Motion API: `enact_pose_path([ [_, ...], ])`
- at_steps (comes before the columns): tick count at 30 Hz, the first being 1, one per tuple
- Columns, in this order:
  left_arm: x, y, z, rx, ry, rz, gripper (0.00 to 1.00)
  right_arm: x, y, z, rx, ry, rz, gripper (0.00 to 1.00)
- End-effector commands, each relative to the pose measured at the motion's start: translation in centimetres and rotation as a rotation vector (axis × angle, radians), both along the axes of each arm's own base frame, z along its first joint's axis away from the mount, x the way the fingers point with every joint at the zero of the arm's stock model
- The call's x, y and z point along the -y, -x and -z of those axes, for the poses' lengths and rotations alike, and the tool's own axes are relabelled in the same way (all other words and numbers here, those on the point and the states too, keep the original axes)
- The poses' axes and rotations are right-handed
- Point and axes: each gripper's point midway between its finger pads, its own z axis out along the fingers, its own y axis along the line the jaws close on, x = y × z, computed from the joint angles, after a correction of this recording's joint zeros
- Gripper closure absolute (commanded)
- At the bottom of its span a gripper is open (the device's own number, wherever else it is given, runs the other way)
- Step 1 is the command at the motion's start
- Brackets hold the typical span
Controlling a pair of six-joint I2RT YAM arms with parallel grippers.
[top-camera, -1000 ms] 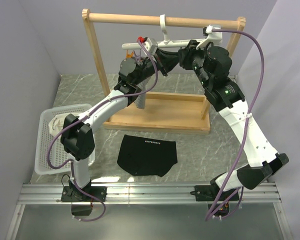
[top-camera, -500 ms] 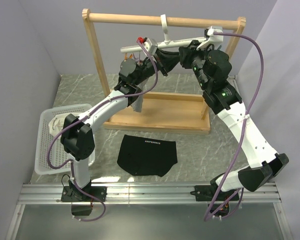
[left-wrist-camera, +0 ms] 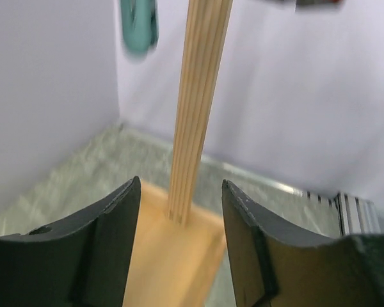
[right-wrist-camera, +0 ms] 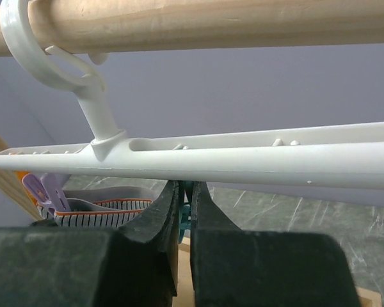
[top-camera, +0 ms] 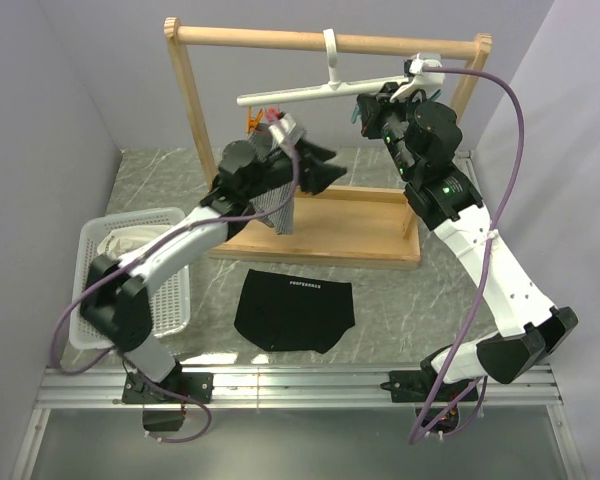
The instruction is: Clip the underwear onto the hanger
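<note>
Open room is seen above the underwear (top-camera: pixel 293 312); passage behind is barred by the wooden rack (top-camera: pixel 350 226) and hanger (top-camera: pixel 300 93).

Robotics lab cell: plain grey walls (top-camera: pixel 60 100), aluminium mounting rail (top-camera: pixel 310 381).

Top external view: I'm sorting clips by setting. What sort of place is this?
Probably a lab test booth staged for laundry, not a home: plain walls box in the table, a metal mounting rail edges it, and a wooden rack carries a hanger.
</note>
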Motion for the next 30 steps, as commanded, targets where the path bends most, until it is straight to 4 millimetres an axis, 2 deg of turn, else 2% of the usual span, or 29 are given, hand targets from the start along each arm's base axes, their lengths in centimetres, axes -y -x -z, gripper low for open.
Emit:
enact_pose_path([
  [1, -4.9, 3.7, -3.0, 0.060, -0.022, -0.047, 0.41, 1.4, 2.1, -4.9, 0.138, -0.082, 0.009, 1.00],
  [2, -6.0, 3.7, -2.2, 0.028, -0.038, -0.079, 0.41, 1.4, 2.2, -4.8, 0.138, -0.081, 0.011, 1.00],
  [3, -6.8, 3.9, 0.2, -0.040, -0.075, -0.102, 0.41, 1.5, 2.1, -4.8, 0.138, -0.078, 0.018, 1.00],
  [4, -8.3, 4.6, 0.7, -0.090, -0.094, -0.153, 0.41, 1.5, 2.1, -4.8, 0.140, -0.076, 0.017, 1.00],
  [5, -9.2, 4.9, 2.0, -0.140, -0.117, -0.183, 0.41, 1.5, 2.2, -4.8, 0.140, -0.073, 0.016, 1.00],
  [6, -10.1, 5.4, 4.9, -0.207, -0.155, -0.211, 0.41, 1.5, 2.2, -4.7, 0.139, -0.069, 0.017, 1.00],
  [7, -10.8, 5.9, 6.2, -0.256, -0.171, -0.232, 0.40, 1.6, 2.2, -4.6, 0.137, -0.070, 0.020, 1.00],
  [8, -12.3, 7.0, 8.9, -0.331, -0.215, -0.275, 0.39, 1.6, 2.3, -4.7, 0.140, -0.072, 0.020, 1.00],
  [11, -14.4, 9.4, 13.2, -0.477, -0.261, -0.322, 0.39, 1.6, 2.1, -4.5, 0.135, -0.070, 0.024, 1.00],
  [14, -16.2, 11.0, 16.4, -0.601, -0.313, -0.382, 0.37, 1.6, 2.0, -4.5, 0.133, -0.075, 0.025, 1.00],
  [15, -17.2, 11.1, 17.8, -0.664, -0.335, -0.441, 0.38, 1.7, 2.0, -4.6, 0.134, -0.077, 0.027, 1.00],
  [18, -18.5, 11.7, 20.3, -0.774, -0.392, -0.514, 0.41, 1.7, 1.9, -4.5, 0.133, -0.077, 0.030, 1.00],
  [19, -19.5, 12.2, 22.4, -0.855, -0.448, -0.562, 0.43, 1.6, 1.9, -4.4, 0.129, -0.079, 0.028, 1.00],
  [23, -21.2, 13.3, 27.0, -1.009, -0.558, -0.663, 0.40, 1.6, 1.9, -4.3, 0.126, -0.083, 0.029, 1.00],
  [28, -20.7, 13.3, 29.1, -1.016, -0.588, -0.662, 0.30, 1.6, 2.0, -3.9, 0.119, -0.083, 0.025, 1.00],
  [30, -21.2, 12.6, 29.9, -1.003, -0.604, -0.713, 0.23, 1.6, 2.0, -4.0, 0.120, -0.086, 0.024, 1.00],
])
